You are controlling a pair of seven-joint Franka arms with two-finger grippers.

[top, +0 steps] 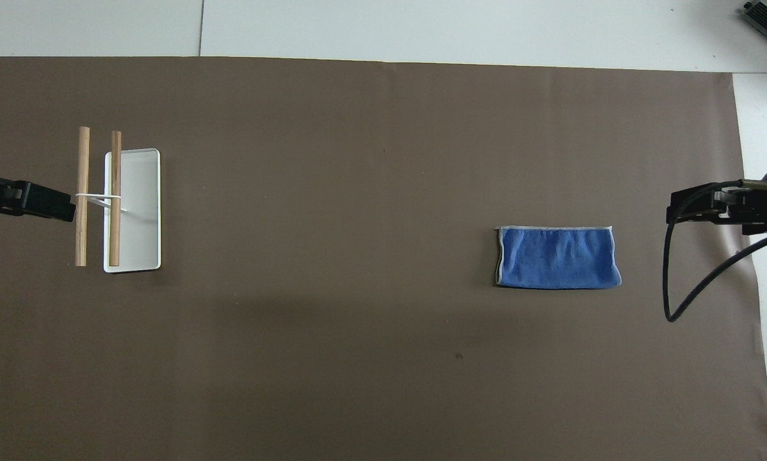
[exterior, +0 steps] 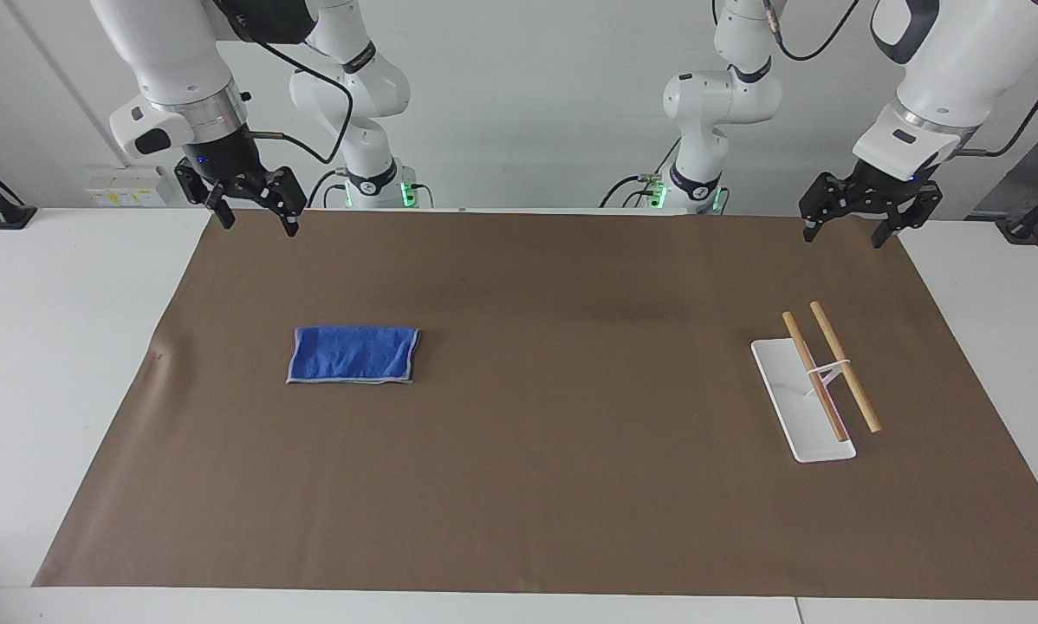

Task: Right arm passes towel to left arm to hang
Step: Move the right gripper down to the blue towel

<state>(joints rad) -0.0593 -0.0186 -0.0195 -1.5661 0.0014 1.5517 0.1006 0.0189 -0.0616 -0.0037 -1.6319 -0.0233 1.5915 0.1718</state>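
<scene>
Towel (exterior: pixel 353 354) lies flat and folded on the brown mat (exterior: pixel 519 485), toward my right arm's end, well apart from the rack (exterior: pixel 818 386) (white base, two wooden bars) at my left arm's end. My right gripper (exterior: pixel 255 206) hangs over the mat's end near the towel, fingers spread, holding nothing. My left gripper (exterior: pixel 866 217) likewise, released, over the mat's end near the rack.
</scene>
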